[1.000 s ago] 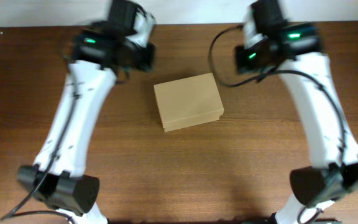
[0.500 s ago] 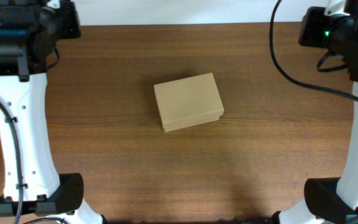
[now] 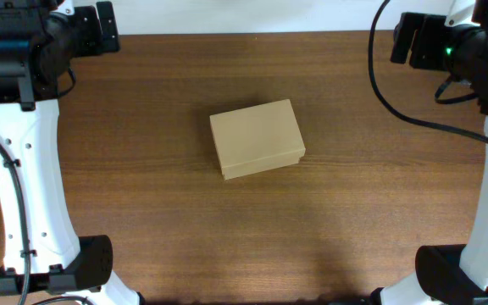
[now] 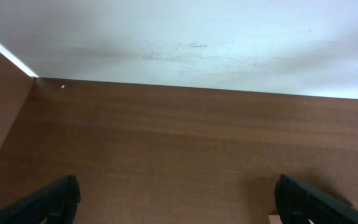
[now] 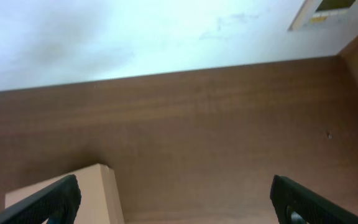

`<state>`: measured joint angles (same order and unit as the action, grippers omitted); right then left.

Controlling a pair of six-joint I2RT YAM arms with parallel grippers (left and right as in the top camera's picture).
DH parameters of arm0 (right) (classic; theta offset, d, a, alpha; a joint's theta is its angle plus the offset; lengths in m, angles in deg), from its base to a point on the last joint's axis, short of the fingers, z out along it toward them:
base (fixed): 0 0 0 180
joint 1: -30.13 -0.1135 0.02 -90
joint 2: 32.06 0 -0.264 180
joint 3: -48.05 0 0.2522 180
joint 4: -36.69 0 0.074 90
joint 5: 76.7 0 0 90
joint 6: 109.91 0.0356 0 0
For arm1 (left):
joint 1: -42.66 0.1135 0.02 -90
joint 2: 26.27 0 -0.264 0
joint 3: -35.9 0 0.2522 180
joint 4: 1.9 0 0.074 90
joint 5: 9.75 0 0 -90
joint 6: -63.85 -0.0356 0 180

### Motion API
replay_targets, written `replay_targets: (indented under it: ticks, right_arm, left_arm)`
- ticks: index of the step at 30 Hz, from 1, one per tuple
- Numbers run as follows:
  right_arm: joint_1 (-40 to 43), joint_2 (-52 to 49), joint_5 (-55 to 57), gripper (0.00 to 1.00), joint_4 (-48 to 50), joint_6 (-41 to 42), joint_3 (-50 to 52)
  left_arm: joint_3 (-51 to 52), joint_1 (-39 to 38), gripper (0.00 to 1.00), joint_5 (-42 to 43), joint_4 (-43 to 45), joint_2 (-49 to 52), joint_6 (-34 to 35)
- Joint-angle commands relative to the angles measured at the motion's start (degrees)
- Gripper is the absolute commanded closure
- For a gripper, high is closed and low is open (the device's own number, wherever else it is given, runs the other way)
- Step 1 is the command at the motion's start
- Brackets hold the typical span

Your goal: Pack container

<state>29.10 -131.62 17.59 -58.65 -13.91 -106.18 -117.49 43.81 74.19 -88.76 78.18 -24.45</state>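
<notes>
The container point(image 3: 257, 138) is a small tan cardboard box with its lid down, lying at the middle of the brown table. In the right wrist view one corner of the container point(image 5: 82, 196) shows at the lower left. My left gripper point(image 3: 100, 29) hangs over the far left corner, well away from the box. It is open and empty, with its left gripper point(image 4: 179, 202) fingertips wide apart over bare wood. My right gripper point(image 3: 408, 39) is at the far right corner. There the right gripper point(image 5: 176, 202) also stands open, holding nothing.
A white wall point(image 4: 185, 37) runs along the table's far edge. Black cables point(image 3: 379, 76) hang from the right arm over the table. Both arm bases point(image 3: 91, 263) stand at the near corners.
Both arms have pulled back from beside the box to the far corners of the table. Both grippers have gone from shut to wide open. The box has not moved.
</notes>
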Motion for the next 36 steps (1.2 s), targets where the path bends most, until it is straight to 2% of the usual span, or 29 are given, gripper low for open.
replay_targets:
  ticks: [1, 5, 28, 32, 36]
  right_arm:
    - [0.3, 1.2, 0.9, 0.01, -2.4, 0.3, -1.1]
    - [0.3, 1.2, 0.9, 0.01, -4.7, 0.3, -1.1]
    - [0.3, 1.0, 0.9, 0.01, -4.8, 0.3, -1.1]
    - [0.3, 4.3, 0.6, 0.01, -2.0, 0.3, -1.0]
    - [0.3, 12.4, 0.3, 0.01, 5.9, 0.3, 2.6]
  left_arm:
    - [-0.8, 0.2, 0.0, -0.4, -0.1, -1.1, -0.5]
    - [-0.8, 0.2, 0.0, -0.4, -0.1, -1.1, -0.5]
    - [-0.8, 0.2, 0.0, -0.4, -0.1, -1.1, -0.5]
    - [-0.8, 0.2, 0.0, -0.4, -0.1, -1.1, -0.5]
    - [-0.8, 0.2, 0.0, -0.4, -0.1, -1.1, -0.5]
